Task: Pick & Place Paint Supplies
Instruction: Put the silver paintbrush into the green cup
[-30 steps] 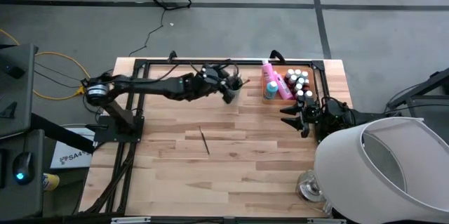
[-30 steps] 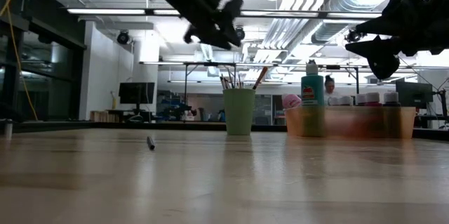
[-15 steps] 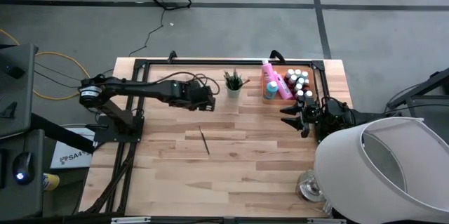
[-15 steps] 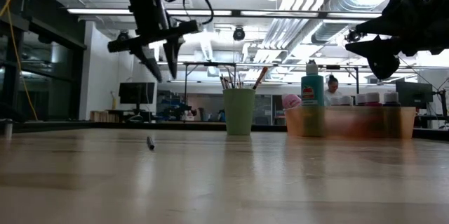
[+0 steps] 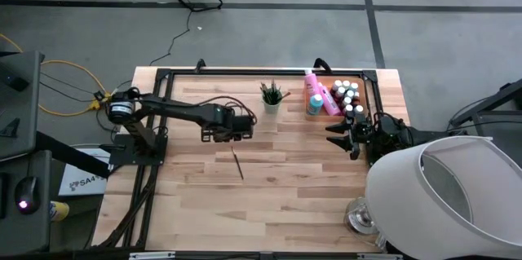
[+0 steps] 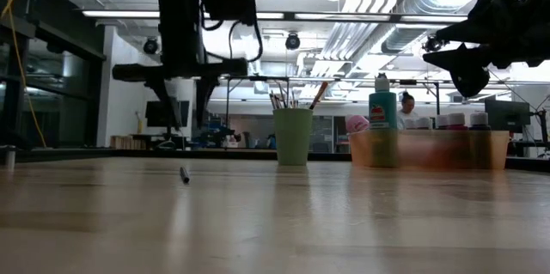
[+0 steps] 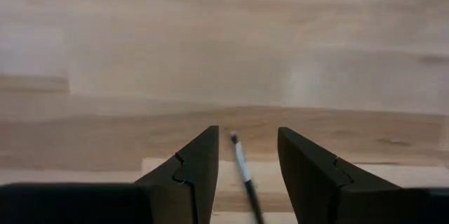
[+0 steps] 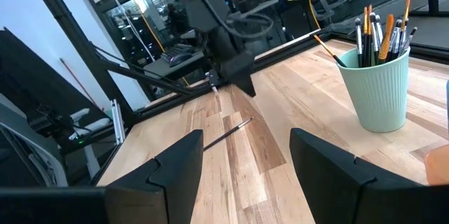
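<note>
A thin dark brush [image 5: 237,164] lies flat on the wooden table, also seen as the brush [image 6: 184,174] in the low view. My left gripper [image 5: 233,134] hangs over its far end, pointing down and open. In the left wrist view the brush [image 7: 243,171] shows on the table between the fingers of my left gripper [image 7: 247,138], apart from both. The green cup [image 5: 271,102] holds several brushes. Small bottles, pink bottles [image 5: 312,89] and a teal bottle [image 6: 383,107] stand in the orange tray [image 6: 430,149]. My right gripper [image 5: 338,136] waits open at the table's right edge.
A black metal frame [image 5: 245,72] runs along the table's far and left edges. A large white shade [image 5: 444,195] overhangs the near right corner. Bare wood lies around the brush and toward the near edge. A person [image 6: 404,102] shows far behind the table.
My left gripper has left the green cup, gone toward the table's left and near edges and come down. It has tipped from slanting to pointing down and has rolled about its own line. It now stands over the lying brush. The brush has stayed put.
</note>
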Robot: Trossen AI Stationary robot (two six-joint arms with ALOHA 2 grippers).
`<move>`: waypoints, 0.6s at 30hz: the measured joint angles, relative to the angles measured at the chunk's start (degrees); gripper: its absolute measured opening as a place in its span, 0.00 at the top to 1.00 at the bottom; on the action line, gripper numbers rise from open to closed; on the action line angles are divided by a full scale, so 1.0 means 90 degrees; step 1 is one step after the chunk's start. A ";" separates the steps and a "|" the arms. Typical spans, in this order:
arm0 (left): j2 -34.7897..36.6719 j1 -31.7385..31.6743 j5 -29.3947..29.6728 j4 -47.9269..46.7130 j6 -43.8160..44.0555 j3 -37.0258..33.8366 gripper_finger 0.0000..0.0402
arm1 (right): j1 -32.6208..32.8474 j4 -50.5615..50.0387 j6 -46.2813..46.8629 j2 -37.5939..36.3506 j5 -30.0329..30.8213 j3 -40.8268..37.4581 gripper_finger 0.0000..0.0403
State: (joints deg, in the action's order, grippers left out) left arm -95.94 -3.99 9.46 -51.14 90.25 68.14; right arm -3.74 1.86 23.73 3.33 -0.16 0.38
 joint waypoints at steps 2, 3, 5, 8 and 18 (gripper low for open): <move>-0.0156 0.0005 -0.0180 -0.0022 0.0105 0.0000 0.65 | -0.0001 -0.0001 0.0000 0.0000 0.0000 -0.0002 0.49; -0.0234 -0.0002 -0.0280 0.0017 0.0171 0.0000 0.65 | 0.0000 -0.0001 0.0000 0.0000 0.0000 -0.0001 0.49; -0.0363 -0.0012 -0.0419 0.0017 0.0223 0.0000 0.65 | 0.0001 0.0001 0.0000 0.0000 0.0000 -0.0002 0.49; -0.0506 -0.0015 -0.0649 0.0020 0.0349 0.0000 0.65 | 0.0000 0.0001 0.0000 -0.0002 0.0000 0.0000 0.49; -0.0622 -0.0015 -0.0938 0.0662 0.1133 -0.0380 0.65 | -0.0001 -0.0001 0.0000 0.0000 0.0000 0.0000 0.49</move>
State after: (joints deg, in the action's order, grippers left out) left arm -101.54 -4.12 1.01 -45.18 100.45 64.72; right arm -3.74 1.85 23.73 3.33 -0.16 0.38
